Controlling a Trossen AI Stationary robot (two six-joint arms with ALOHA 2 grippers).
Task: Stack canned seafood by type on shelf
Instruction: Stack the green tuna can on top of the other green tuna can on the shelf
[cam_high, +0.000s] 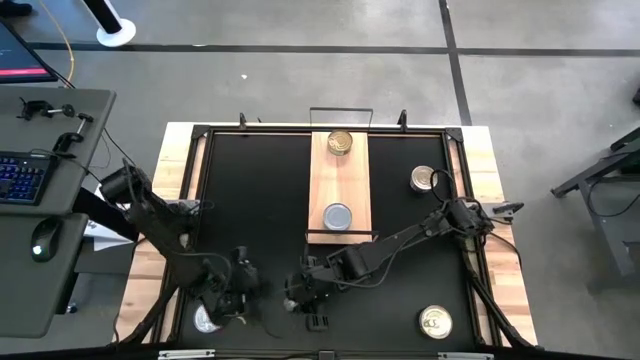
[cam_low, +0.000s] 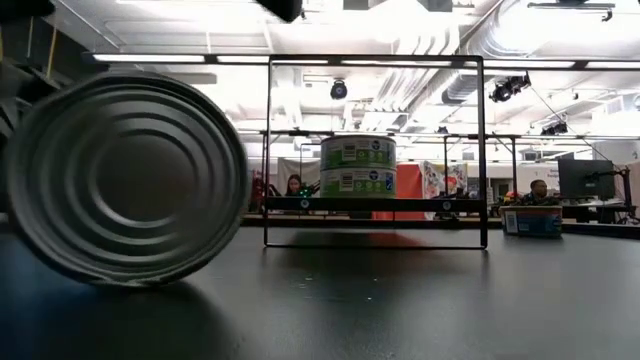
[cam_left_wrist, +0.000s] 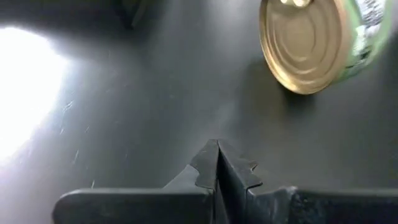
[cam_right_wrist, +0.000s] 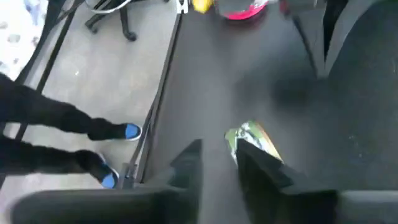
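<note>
The light-wood shelf (cam_high: 340, 180) lies mid-table and carries a gold-lidded can (cam_high: 340, 143) and a silver-lidded can (cam_high: 338, 216). In the low view, two green-labelled cans (cam_low: 358, 167) show one above the other there. Another can (cam_low: 125, 175) stands on its rim on the table near the near edge, ribbed silver base toward the low camera. My right gripper (cam_right_wrist: 217, 158) is open above this can (cam_right_wrist: 249, 135). My left gripper (cam_left_wrist: 217, 165) is shut and stays apart from the can's gold lid (cam_left_wrist: 305, 46). My right gripper points steeply down at the table. Its fingers are still above and clear of the can on its rim. Bare table shows between the fingers.
Loose cans lie flat on the black table: one near the right side (cam_high: 424, 179), a gold one at the near right corner (cam_high: 435, 321); one stands on its rim at the near left (cam_high: 207, 319) by the left arm. The shelf's black wire rail (cam_low: 375, 240) stands ahead. People show in the room behind.
</note>
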